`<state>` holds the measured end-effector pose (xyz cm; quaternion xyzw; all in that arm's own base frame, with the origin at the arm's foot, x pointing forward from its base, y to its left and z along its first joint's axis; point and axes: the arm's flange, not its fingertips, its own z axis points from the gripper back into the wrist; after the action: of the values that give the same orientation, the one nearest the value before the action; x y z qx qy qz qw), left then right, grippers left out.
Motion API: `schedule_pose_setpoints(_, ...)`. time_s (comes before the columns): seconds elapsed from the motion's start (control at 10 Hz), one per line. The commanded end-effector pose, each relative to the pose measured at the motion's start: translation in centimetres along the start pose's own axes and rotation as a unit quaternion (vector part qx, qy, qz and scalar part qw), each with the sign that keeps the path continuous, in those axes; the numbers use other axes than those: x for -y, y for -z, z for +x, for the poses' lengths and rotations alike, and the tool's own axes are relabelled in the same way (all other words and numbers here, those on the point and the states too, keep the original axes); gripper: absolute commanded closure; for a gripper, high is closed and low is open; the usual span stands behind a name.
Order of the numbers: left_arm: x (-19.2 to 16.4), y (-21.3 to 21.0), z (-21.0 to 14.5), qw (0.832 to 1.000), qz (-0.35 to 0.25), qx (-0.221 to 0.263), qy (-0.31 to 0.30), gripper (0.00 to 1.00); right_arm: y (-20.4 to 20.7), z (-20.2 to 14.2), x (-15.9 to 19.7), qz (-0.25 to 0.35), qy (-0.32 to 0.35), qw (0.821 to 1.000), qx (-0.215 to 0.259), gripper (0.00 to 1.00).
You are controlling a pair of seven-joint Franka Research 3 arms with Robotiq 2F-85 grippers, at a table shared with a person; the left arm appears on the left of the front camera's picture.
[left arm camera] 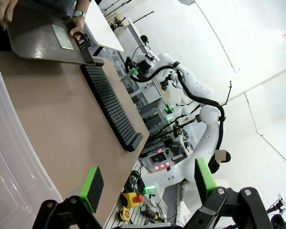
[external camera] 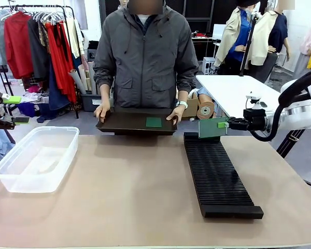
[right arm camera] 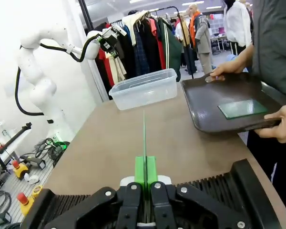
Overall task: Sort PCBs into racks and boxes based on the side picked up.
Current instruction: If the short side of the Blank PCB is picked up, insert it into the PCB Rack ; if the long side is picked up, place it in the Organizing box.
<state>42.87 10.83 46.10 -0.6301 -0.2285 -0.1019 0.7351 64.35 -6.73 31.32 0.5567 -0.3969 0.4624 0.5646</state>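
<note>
Bare tabletop (external camera: 119, 192) beside rack (external camera: 217, 176), right end effector (external camera: 224, 125) pinching PCB (external camera: 211, 127) above rack's far edge, left end effector (left arm camera: 148, 183) spread

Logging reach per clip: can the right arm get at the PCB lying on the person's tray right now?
Probably not yet: the right end effector is shut on an upright PCB. The path to the flat PCB on the tray looks free.

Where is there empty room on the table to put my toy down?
The big bare stretch of table between the clear tub and the black rack is free. Crowded at the rack's far end: the right gripper holds a PCB there, beside the person's tray.
</note>
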Motion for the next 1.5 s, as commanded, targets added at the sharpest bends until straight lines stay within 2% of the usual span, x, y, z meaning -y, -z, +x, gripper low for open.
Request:
schedule_pose_setpoints(0.0, 0.3, -0.1, 0.1, 1.000, 0.000, -0.002, -0.002, 0.00, 0.4, -0.3, 1.1, 0.007, -0.023, 1.000, 0.013, 1.00)
schedule_pose_setpoints(0.6, 0.3, -0.1, 0.1, 1.000, 0.000, -0.002, -0.002, 0.00, 0.6, -3.4, 2.0, -0.005, -0.070, 0.997, 0.042, 1.00)
schedule_pose_setpoints(0.9, 0.3, -0.1, 0.1, 1.000, 0.000, -0.002, -0.002, 0.00, 0.0, -5.3, 2.3, -0.011, -0.067, 0.996, 0.060, 1.00)
schedule_pose_setpoints(1.4, 0.3, -0.1, 0.1, 1.000, 0.000, -0.002, -0.002, 0.00, -0.6, -8.1, 3.3, -0.026, -0.065, 0.996, 0.055, 1.00)
